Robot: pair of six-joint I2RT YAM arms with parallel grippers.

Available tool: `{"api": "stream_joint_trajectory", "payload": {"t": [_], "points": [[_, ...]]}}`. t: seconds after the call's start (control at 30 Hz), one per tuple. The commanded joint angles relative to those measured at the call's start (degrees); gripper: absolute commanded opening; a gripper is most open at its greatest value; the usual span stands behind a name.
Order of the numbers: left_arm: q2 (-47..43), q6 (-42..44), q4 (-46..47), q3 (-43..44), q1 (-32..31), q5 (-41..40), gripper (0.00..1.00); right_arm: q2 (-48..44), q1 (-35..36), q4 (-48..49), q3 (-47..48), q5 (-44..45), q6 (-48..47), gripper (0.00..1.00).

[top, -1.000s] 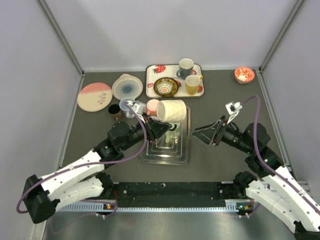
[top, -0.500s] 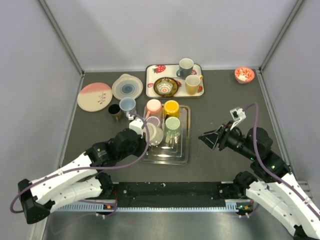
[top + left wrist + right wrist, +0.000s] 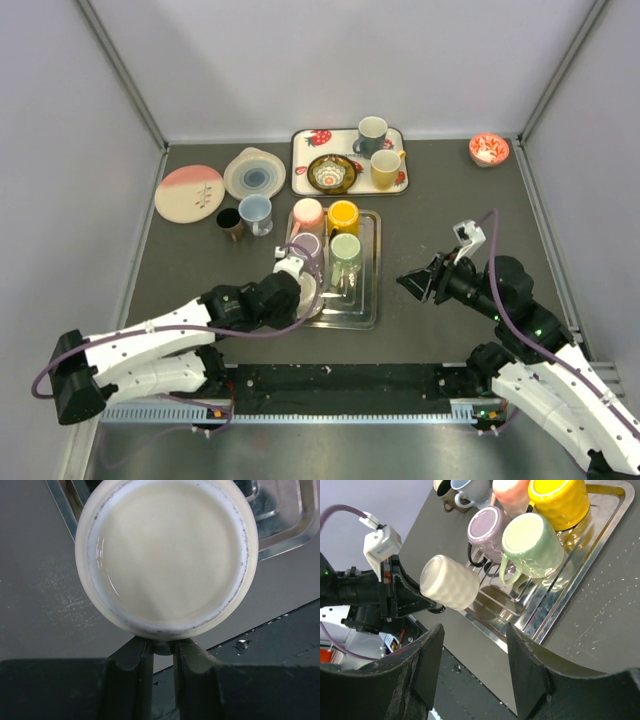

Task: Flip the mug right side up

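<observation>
Slippage is the worry. The left gripper (image 3: pixel 162 647) has its jaws nearly shut on something small at the edge of the mug (image 3: pixel 167 555), likely the handle. That is a thin pinch on a heavy, glossy thing. As the mug rolls upright, its weight could swing it about that pinch or pull it free, and it would drop onto the tray (image 3: pixel 372 300) or the table (image 3: pixel 440 200).

The mug hangs tipped on its side in the air over the tray's near left corner. It is close to the lilac mug (image 3: pixel 492 527) and the green mug (image 3: pixel 532 545), which stand upside down in the tray. A wide swing could knock ceramic against ceramic. Set down half on the tray's raised rim, it would rock.

The right gripper (image 3: pixel 475 630) holds nothing. Its jaws stand well apart, off to the right of the tray and touching nothing.

The mug is pale cream ceramic, a squat cylinder with a dimpled, quilted wall. The face turned toward the left wrist is a flat, shiny disc ringed by a whiter, speckled band; I take it for the base. The tray is polished steel with ridges along its floor, bright and slick. The table is matte dark grey, lightly scuffed.
</observation>
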Motion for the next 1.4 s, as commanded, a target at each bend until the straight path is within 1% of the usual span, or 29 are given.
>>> {"api": "stream_joint_trajectory", "payload": {"t": [0.0,0.27,0.47,0.67,0.7,0.73,0.83,0.87,1.03,1.17,1.27,1.3,1.33,1.37], "points": [[2.3,-1.5,4.0,-0.2,-0.3,-1.3,0.0,-0.2,0.6,1.4,-0.2,1.1,-0.7,0.53],[7.3,-1.6,3.7,-0.2,-0.3,-2.4,0.0,-0.2,0.6,1.2,-0.6,1.7,-0.8,0.53],[9.5,-1.7,6.4,-1.7,-0.3,-3.2,0.0,-0.2,0.6,1.2,-0.9,1.5,-0.6,0.53],[11.9,-2.4,7.0,-1.7,-0.3,-4.7,0.0,-0.5,0.5,1.2,-1.7,1.2,0.1,0.53],[12.4,-2.9,6.6,-1.6,-0.3,-5.1,0.03,-0.4,0.6,1.3,-1.8,1.2,0.1,0.53],[12.6,-2.8,6.4,-1.5,-0.3,-5.6,0.12,-0.6,0.5,1.2,-1.9,1.2,0.2,0.53],[12.7,-3.2,6.1,-1.5,-0.3,-5.8,0.26,-0.6,0.6,1.3,-2.1,1.3,0.2,0.53],[12.5,-3.2,6.0,-1.5,-0.3,-6.1,0.33,-0.5,0.6,1.3,-2.1,1.3,0.4,0.53],[11.0,-3.8,4.0,-1.0,-0.3,-7.7,0.47,-0.5,0.6,1.2,-2.2,1.2,0.4,0.53],[8.6,-3.8,0.5,0.8,-0.3,-7.5,0.52,-0.5,0.6,1.4,-2.2,1.1,0.4,0.53],[5.0,-2.0,-2.6,3.1,-0.6,-6.3,0.55,-0.3,0.5,1.3,-1.9,0.7,0.1,0.53],[2.5,-1.6,-3.4,3.6,-0.8,-6.1,0.62,-0.1,0.6,1.1,-1.7,0.5,0.1,0.53],[1.5,-1.6,-6.0,5.1,-0.9,-6.4,0.67,0.2,0.6,1.0,-1.5,0.3,-0.1,0.53],[0.2,-1.5,-7.4,6.0,-1.0,-7.0,0.68,0.3,0.6,1.1,-1.3,0.1,-0.4,0.53]]}}
